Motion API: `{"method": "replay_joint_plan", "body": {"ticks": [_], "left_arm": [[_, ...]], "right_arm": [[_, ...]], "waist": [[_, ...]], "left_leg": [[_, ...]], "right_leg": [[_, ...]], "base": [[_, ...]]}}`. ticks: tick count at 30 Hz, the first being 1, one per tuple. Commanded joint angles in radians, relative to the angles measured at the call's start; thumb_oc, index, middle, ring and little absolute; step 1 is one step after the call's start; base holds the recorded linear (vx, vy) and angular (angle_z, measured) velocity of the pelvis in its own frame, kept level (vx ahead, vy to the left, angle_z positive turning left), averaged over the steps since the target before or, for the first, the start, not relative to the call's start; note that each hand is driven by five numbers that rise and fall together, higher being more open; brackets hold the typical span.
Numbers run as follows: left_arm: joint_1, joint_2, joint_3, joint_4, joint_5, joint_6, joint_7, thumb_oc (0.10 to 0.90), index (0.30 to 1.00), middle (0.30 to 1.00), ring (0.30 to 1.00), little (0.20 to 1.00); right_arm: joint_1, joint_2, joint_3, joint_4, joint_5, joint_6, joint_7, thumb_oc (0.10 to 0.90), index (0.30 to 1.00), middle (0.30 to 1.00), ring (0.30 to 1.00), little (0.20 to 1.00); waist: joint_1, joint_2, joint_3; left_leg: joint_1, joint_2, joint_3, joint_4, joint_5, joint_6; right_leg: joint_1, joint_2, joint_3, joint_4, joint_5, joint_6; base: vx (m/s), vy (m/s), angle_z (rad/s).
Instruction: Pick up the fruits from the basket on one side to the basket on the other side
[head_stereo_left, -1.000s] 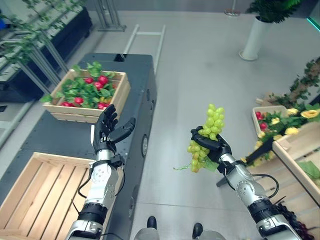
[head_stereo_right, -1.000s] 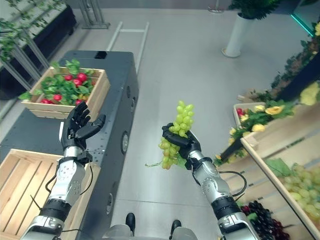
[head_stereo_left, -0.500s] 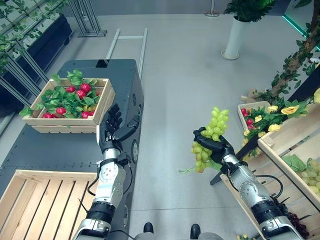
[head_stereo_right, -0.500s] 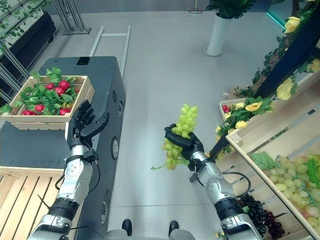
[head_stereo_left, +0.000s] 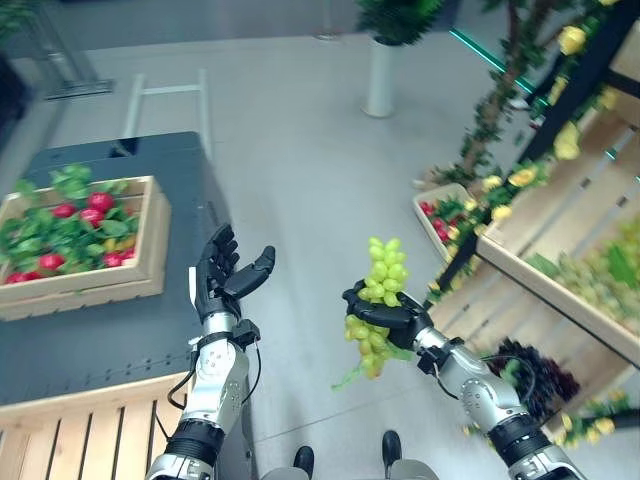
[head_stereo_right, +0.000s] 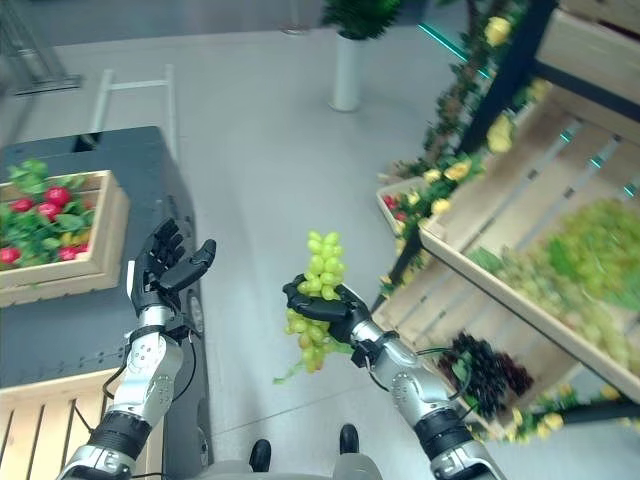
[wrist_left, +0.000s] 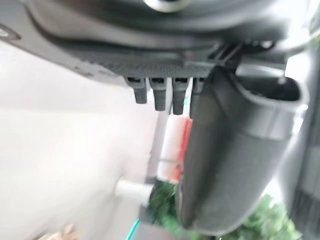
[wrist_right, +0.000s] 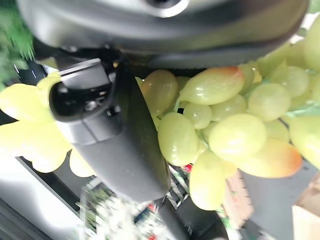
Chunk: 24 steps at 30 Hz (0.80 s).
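Above the floor, near centre, a bunch of green grapes (head_stereo_left: 378, 300) is held in the right hand (head_stereo_left: 392, 318), whose fingers curl around the bunch's middle; grapes stick up above the hand and hang below it, and a thin stem trails from the lower end. Part of the bunch is hidden behind the fingers. To the left, the left hand (head_stereo_left: 222, 278) is raised with fingers straight and spread, holding nothing. Far left, a wooden crate (head_stereo_left: 152, 245) of red fruit among green leaves sits on a dark cabinet (head_stereo_left: 120, 345); the crate is cut off at the left edge. An empty slatted crate (head_stereo_left: 95, 445) lies near left, partly out of view. On the right, sloped wooden bins (head_stereo_right: 480, 285) hold green and dark grapes, blurred.
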Motion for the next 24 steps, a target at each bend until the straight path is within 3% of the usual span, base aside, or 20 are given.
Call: {"method": "replay_joint_plan", "body": {"ticks": [1,3,4,8,14,20,24], "left_arm": [[-0.053,0.040,0.042,-0.078,0.064,-0.129,-0.001,0.800,0.900,0.900,0.900,0.900],[-0.043,0.033,0.050,-0.071,0.050,-0.130,-0.008,0.800,0.900,0.900,0.900,0.900],[-0.050,0.026,0.045,-0.048,0.056,-0.135,-0.002,0.800,0.900,0.900,0.900,0.900],[-0.056,0.005,0.034,-0.026,0.054,-0.107,0.039,0.800,0.900,0.900,0.900,0.900],[-0.017,-0.016,0.029,-0.022,0.021,-0.084,0.050,0.800,0.900,0.900,0.900,0.900],[0.012,-0.009,0.044,-0.021,0.037,-0.071,0.050,0.800,0.900,0.900,0.900,0.900],[0.022,0.002,0.066,-0.011,0.033,-0.072,0.041,0.800,0.900,0.900,0.900,0.900]], "right_arm": [[-0.072,0.001,-0.030,-0.119,0.002,-0.091,0.135,0.400,0.300,0.300,0.300,0.300],[-0.051,0.010,-0.019,-0.119,-0.012,-0.102,0.141,0.400,0.300,0.300,0.300,0.300],[-0.040,0.015,-0.015,-0.106,-0.014,-0.112,0.142,0.400,0.300,0.300,0.300,0.300],[-0.071,0.005,0.004,-0.095,-0.011,-0.087,0.136,0.400,0.300,0.300,0.300,0.300],[-0.020,-0.040,-0.019,-0.143,-0.023,-0.075,0.151,0.400,0.300,0.300,0.300,0.300],[0.051,-0.082,-0.086,-0.214,-0.001,-0.106,0.216,0.400,0.300,0.300,0.300,0.300],[0.068,-0.119,-0.141,-0.296,0.049,-0.081,0.269,0.400,0.300,0.300,0.300,0.300]], "waist": [[0.039,0.054,-0.066],[0.051,0.048,-0.080],[0.059,0.030,-0.093],[0.048,0.022,-0.101],[0.030,0.021,-0.113],[-0.005,0.022,-0.122],[-0.024,0.022,-0.123]], "left_leg": [[-0.038,0.034,-0.048,0.005,-0.008,-0.033],[-0.062,0.041,-0.033,0.018,0.005,-0.032],[-0.076,0.040,-0.029,0.026,0.007,-0.043],[-0.072,0.069,0.007,0.026,0.011,-0.080],[-0.051,0.081,0.020,0.008,0.005,-0.087],[-0.025,0.092,0.035,0.001,-0.009,-0.085],[-0.017,0.100,0.044,0.001,-0.013,-0.085]], "right_leg": [[0.021,-0.011,-0.097,0.285,-0.010,0.035],[0.061,0.011,-0.093,0.256,-0.072,0.023],[0.115,0.016,-0.102,0.130,-0.066,0.017],[0.148,0.038,-0.080,0.000,-0.036,0.011],[0.161,0.046,-0.088,-0.008,-0.044,0.001],[0.159,0.049,-0.077,-0.008,-0.044,0.002],[0.154,0.050,-0.065,-0.008,-0.041,0.004]], "base": [[-0.28,0.051,-0.72],[-0.12,-0.076,-0.79],[-0.06,-0.122,-0.48],[-0.04,-0.089,-0.31],[0.00,-0.014,-0.25],[0.01,-0.002,-0.03],[0.00,0.000,0.00]]}}
